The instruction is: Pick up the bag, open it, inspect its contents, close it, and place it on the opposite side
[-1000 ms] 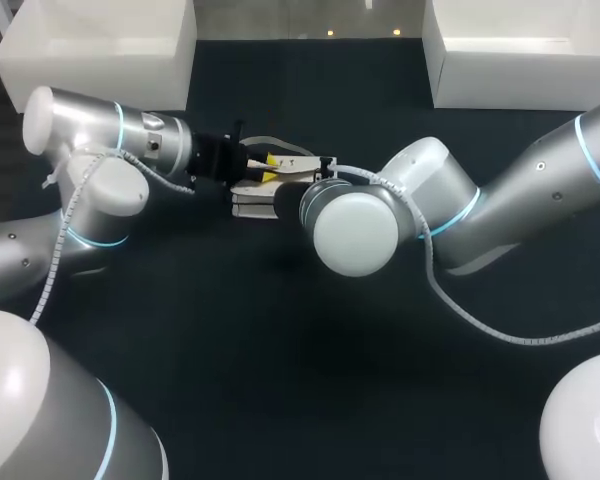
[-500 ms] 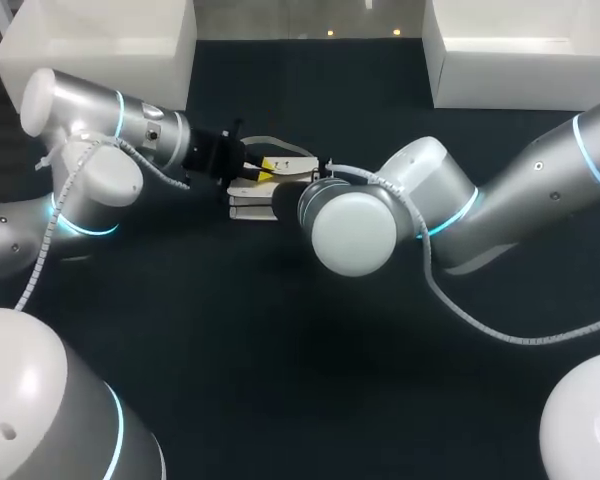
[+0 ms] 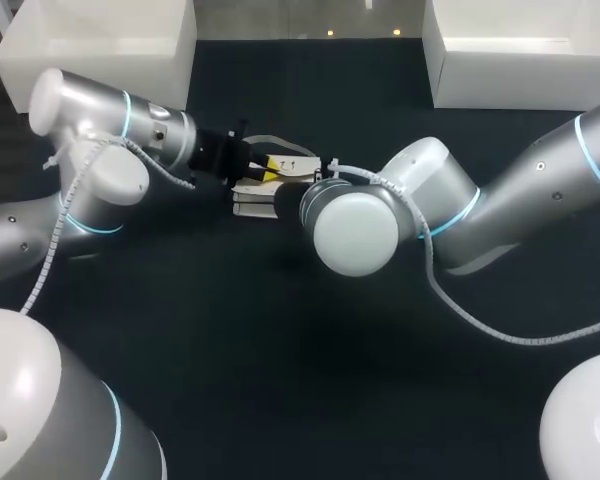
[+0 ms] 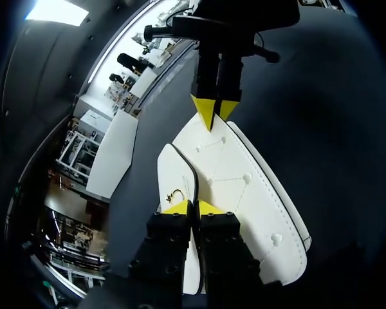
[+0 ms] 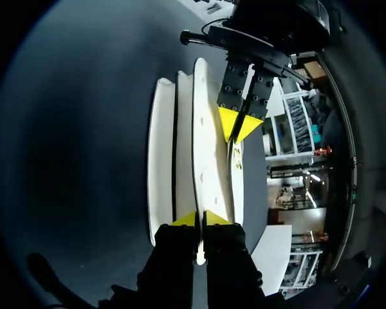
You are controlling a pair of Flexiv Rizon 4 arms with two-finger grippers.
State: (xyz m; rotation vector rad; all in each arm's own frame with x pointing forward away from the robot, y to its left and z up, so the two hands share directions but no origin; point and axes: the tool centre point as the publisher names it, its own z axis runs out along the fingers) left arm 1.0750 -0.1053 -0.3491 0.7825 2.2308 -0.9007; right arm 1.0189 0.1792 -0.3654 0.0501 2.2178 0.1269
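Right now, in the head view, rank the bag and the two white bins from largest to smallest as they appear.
1. The left white bin and the right white bin look about alike. Both are cut off by the picture's edge, so I won't rank one above the other.
2. The bag is clearly smallest, and partly hidden.

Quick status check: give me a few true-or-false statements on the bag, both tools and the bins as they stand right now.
1. The left tool and the right tool pinch the white bag from opposite ends. True.
2. The white bag lies inside the left white bin. False: it is at mid-table between the two tools, outside both bins.
3. The left tool's fingers stand wide apart. False: they are closed together on the bag's edge.
4. The right white bin stands at the table's far right corner. True.
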